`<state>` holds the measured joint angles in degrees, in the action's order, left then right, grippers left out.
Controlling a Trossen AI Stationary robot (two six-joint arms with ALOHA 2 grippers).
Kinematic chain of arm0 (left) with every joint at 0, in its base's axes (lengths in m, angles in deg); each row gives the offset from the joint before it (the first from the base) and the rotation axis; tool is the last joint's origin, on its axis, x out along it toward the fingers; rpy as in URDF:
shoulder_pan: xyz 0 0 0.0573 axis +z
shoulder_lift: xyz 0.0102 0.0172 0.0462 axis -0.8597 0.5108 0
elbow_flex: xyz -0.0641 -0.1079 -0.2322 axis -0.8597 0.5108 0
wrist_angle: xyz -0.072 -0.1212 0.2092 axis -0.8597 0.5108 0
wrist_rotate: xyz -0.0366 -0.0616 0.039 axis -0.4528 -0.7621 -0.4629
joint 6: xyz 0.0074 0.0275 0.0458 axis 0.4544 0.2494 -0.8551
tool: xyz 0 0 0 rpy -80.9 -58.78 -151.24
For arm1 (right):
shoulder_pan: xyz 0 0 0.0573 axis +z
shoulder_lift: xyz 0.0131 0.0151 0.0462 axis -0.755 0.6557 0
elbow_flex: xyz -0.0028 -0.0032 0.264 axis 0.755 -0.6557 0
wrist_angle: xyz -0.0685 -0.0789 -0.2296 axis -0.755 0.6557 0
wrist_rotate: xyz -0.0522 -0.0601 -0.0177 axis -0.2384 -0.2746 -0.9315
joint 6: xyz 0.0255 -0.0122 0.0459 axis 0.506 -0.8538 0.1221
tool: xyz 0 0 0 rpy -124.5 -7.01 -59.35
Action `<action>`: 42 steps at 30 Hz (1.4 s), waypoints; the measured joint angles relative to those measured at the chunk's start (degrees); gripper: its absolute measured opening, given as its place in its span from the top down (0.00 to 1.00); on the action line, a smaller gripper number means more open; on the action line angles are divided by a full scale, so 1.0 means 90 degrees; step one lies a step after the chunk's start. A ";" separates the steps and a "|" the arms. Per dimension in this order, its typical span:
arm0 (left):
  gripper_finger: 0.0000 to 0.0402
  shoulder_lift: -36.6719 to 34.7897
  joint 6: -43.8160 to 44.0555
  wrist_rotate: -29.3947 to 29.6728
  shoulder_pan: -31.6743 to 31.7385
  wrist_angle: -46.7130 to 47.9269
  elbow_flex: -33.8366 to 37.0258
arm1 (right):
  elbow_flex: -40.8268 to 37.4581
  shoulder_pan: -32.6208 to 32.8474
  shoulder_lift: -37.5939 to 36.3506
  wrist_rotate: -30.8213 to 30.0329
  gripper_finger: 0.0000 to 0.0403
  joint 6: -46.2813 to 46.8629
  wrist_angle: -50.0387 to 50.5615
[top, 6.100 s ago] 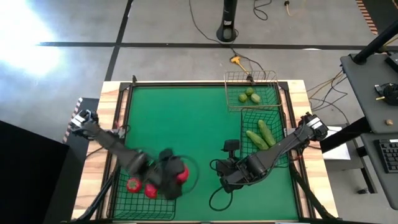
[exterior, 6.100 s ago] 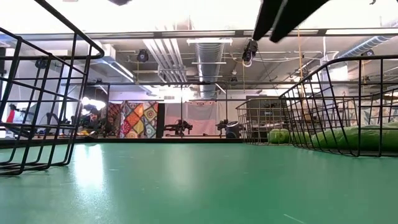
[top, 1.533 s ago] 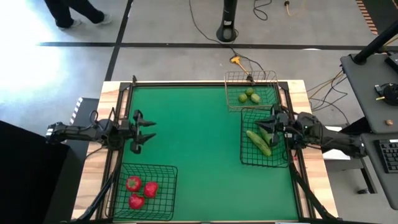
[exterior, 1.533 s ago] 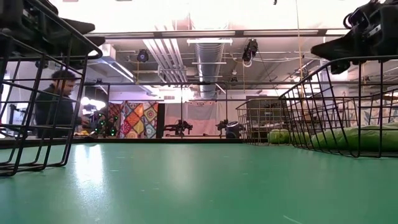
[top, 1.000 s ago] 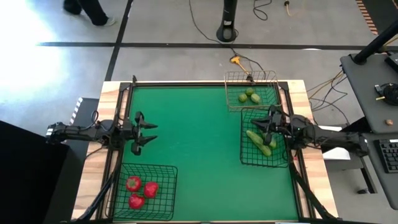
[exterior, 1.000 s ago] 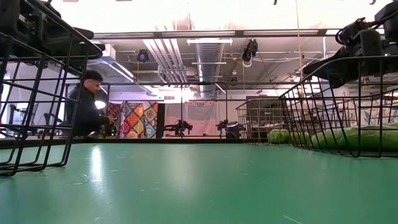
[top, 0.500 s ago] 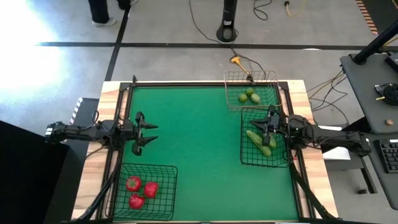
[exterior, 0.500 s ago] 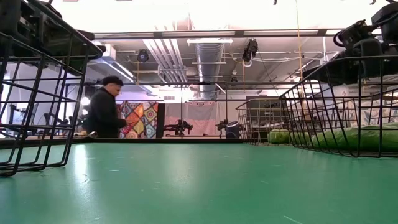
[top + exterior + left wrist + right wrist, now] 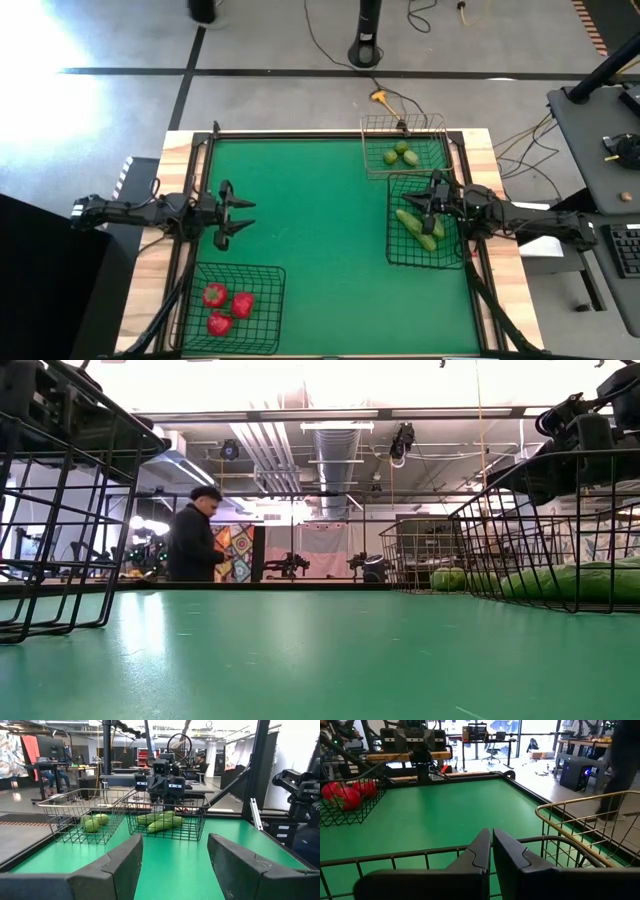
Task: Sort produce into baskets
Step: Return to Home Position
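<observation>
The sorting looks done: red pieces point(image 9: 228, 306) sit in the near-left black basket point(image 9: 232, 266), and cucumbers point(image 9: 415, 226) lie slantwise in the right black basket point(image 9: 392, 255). The left end effector point(image 9: 238, 213), spread wide and empty, hovers just beyond the red ones. The right end effector point(image 9: 420, 205), pinched together, hangs over the cucumbers. Neither seems to need a reach.

We make out only part of the right cucumber: the right gripper point(image 9: 425, 205) hides its end nearest the copper basket point(image 9: 365, 140).
</observation>
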<state>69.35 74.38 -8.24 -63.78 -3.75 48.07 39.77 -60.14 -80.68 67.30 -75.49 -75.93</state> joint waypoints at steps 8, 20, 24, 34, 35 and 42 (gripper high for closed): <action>0.48 0.0139 -0.0002 0.0000 0.0000 0.0024 -0.0034 | 0.0000 0.0000 0.0000 -0.0001 0.97 -0.0016 -0.0001; 0.48 0.0309 -0.0002 0.0000 0.0000 0.0019 -0.0136 | -0.0002 0.0000 0.0000 -0.0001 0.97 -0.0018 0.0000; 0.48 0.0355 -0.0002 0.0000 0.0000 0.0022 -0.0136 | -0.0002 0.0000 0.0000 -0.0001 0.97 -0.0019 -0.0001; 0.48 0.0425 -0.0002 0.0000 0.0000 0.0021 -0.0136 | -0.0005 0.0000 0.0000 -0.0001 0.97 -0.0021 -0.0001; 0.48 0.0425 -0.0002 0.0000 0.0000 0.0022 -0.0136 | -0.0005 0.0000 0.0000 -0.0001 0.97 -0.0021 0.0001; 0.48 0.0422 -0.0002 0.0000 0.0000 0.0022 -0.0136 | -0.0005 0.0000 0.0000 -0.0002 0.97 -0.0021 -0.0002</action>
<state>73.15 74.36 -8.24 -63.78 -3.56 46.85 39.72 -60.14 -80.68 67.28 -75.67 -75.95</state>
